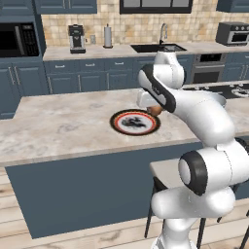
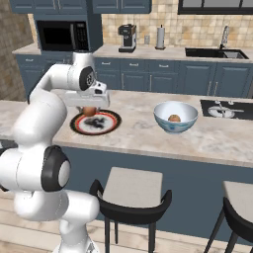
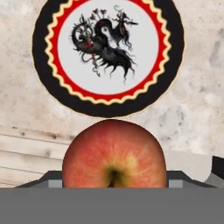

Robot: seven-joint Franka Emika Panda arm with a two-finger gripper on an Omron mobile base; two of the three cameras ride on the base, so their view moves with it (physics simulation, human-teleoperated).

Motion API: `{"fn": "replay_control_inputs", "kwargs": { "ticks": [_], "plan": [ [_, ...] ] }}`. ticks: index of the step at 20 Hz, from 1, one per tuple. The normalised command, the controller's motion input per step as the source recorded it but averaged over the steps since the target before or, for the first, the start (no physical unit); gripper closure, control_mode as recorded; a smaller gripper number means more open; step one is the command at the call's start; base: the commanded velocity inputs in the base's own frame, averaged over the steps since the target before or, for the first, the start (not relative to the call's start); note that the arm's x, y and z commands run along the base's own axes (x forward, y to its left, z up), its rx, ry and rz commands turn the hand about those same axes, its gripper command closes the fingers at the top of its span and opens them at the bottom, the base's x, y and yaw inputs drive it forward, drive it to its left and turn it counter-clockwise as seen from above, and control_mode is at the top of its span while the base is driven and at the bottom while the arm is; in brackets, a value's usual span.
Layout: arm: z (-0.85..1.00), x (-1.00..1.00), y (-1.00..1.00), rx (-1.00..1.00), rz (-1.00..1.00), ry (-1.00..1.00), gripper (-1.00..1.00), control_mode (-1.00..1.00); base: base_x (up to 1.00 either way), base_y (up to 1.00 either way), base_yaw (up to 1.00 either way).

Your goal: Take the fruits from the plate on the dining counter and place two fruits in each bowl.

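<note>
Left base view: plate (image 1: 134, 122) flat, centre frame, on dining counter (image 1: 58, 126). Gripper (image 2: 90, 109) jaws closed on an apple (image 3: 114, 154) just above plate rim, stem dimple facing hand camera. Blue-white bowl (image 2: 175, 116) at right holds one fruit (image 2: 174, 118). No readable writing.

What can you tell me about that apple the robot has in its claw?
The apple is round, smooth and reddish with a yellow-orange blush, and its dark stem pit faces the hand camera. It sits in the claw, lifted above the plate on the marble-look counter. The plate below it carries no fruit.
</note>
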Motion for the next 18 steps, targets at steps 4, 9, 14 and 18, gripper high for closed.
{"fn": "replay_control_inputs", "kwargs": {
  "ticks": [4,9,14,18],
  "plan": [
    [0.01,-0.13,0.09,-0.01,0.00,-0.02,1.00,-1.00,0.00,0.00,0.00],
    [0.00,-0.13,-0.04,0.00,0.00,0.00,1.00,1.00,-0.34,-0.20,-0.01],
    [0.00,0.00,0.00,0.00,0.00,0.00,1.00,1.00,-0.79,-0.97,-0.04],
    [0.00,0.00,0.00,0.00,0.00,0.00,1.00,1.00,-0.05,-1.00,-0.02]
  ]
}}
